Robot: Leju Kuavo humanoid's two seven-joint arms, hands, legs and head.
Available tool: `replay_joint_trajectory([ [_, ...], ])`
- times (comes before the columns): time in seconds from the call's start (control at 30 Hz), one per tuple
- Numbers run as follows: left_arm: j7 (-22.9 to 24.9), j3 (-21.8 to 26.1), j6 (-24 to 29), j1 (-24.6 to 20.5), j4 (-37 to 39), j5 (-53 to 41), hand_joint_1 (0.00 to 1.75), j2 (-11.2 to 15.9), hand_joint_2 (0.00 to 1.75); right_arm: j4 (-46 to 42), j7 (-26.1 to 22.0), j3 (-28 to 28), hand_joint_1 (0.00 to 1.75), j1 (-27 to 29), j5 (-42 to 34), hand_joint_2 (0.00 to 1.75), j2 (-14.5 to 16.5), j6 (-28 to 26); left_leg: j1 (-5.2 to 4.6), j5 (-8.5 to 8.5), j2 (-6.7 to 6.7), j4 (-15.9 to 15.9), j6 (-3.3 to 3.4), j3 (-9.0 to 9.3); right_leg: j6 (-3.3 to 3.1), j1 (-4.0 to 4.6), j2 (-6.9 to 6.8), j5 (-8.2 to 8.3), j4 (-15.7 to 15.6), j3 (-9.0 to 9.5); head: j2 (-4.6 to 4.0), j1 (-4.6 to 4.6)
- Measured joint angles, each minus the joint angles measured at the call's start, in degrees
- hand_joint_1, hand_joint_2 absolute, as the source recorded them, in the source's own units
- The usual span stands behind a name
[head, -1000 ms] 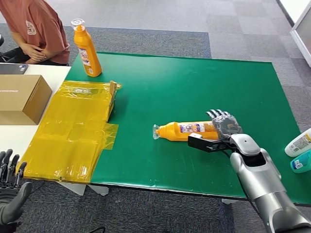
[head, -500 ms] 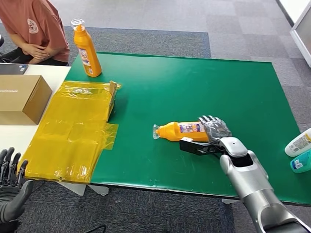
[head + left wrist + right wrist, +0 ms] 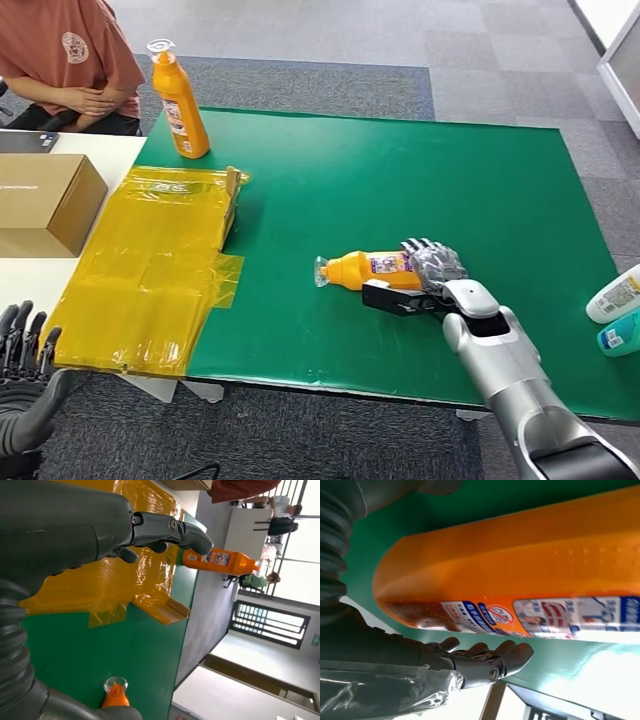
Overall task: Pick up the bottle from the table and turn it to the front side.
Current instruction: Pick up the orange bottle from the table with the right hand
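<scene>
Orange bottle (image 3: pixel 373 269) lay lengthwise, cap leftward, its base between the right hand's (image 3: pixel 432 268) open, ungripping fingers.

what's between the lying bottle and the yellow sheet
In the head view, bare green mat and nothing else lies between the lying bottle and the yellow sheet. The right hand is at the bottle's far end.
</scene>
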Motion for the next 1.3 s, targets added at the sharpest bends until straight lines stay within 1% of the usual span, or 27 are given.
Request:
replay_joint_trajectory([
  [0.17,-0.31,-2.22,0.49,0.11,0.02,-0.66,0.00,1.00,1.75,4.01,-0.36,-0.59,0.00,-2.56,-1.31,1.75,0.77,0.26,0.00,0.02,0.00,0.00,0.01,-0.01,0.02,0.00,0.00,0.03,0.00,0.00,0.00,0.01],
  [0.3,-0.98,-4.89,1.03,0.65,-0.04,-1.73,0.00,1.74,1.75,6.53,-0.29,-1.18,1.75,-4.20,-1.17,1.75,0.91,0.22,0.00,0.02,0.00,0.00,0.01,0.00,0.03,0.00,0.00,0.03,0.00,0.02,0.00,0.01],
  [0.5,-1.60,-8.57,3.48,1.82,-0.48,-1.62,0.00,3.40,1.75,9.09,-0.59,-1.63,1.75,-5.08,-0.06,1.75,1.19,-0.06,0.00,0.01,0.00,0.00,0.01,0.00,0.03,0.00,0.00,0.01,0.00,0.01,0.00,0.01],
  [0.6,-1.81,-9.65,3.70,2.18,-0.57,-1.37,0.00,4.03,1.75,9.72,-0.70,-1.61,1.75,-5.57,0.32,1.75,1.41,-0.09,0.00,0.01,0.00,0.00,0.00,0.01,0.02,0.00,0.00,0.01,0.00,0.02,0.00,-0.01],
  [0.93,-2.16,-11.55,4.49,2.78,-1.05,-1.08,0.00,5.16,1.75,10.69,-0.83,-1.61,1.75,-6.18,1.31,1.75,2.01,-0.16,0.00,0.01,0.00,0.00,0.00,0.04,0.02,0.00,0.00,0.02,0.00,0.05,0.00,0.00],
  [1.03,-2.27,-11.67,4.53,2.96,-1.25,-0.90,0.00,5.34,1.75,10.95,-1.60,-1.64,1.75,-6.40,0.81,1.75,2.22,-0.11,0.00,0.01,0.00,0.00,0.00,0.05,0.00,0.00,0.01,0.03,0.00,0.05,0.00,0.00],
  [1.1,-2.27,-11.69,4.51,3.00,-1.31,-0.56,0.00,5.46,1.75,11.02,-3.57,-2.17,1.75,-6.40,-1.94,1.75,2.55,0.63,0.00,0.02,0.00,0.00,-0.01,0.07,-0.01,0.01,0.01,0.04,0.00,0.04,0.00,0.01],
  [1.13,-2.33,-11.77,4.49,2.98,-1.31,-0.31,0.00,5.59,1.75,10.84,-5.38,-2.87,1.75,-6.24,-5.20,1.75,2.79,1.91,0.01,0.02,0.00,0.00,-0.01,0.08,-0.01,0.01,0.01,0.03,0.00,0.04,0.00,0.00],
  [1.23,-2.83,-12.43,4.50,2.70,-1.22,0.54,0.00,6.34,1.75,8.22,-11.50,-6.30,1.75,-4.67,-19.48,1.75,3.61,8.39,0.02,0.02,0.00,0.00,-0.01,0.10,-0.02,0.04,0.00,0.02,0.00,0.06,0.00,0.01],
  [1.3,-3.20,-12.94,4.61,2.27,-1.10,0.87,0.00,6.93,1.75,5.70,-13.13,-8.30,1.75,-3.02,-26.14,1.75,4.12,11.38,0.03,0.01,0.00,0.00,-0.01,0.08,-0.03,0.04,0.00,0.01,0.00,0.05,0.00,0.00],
])
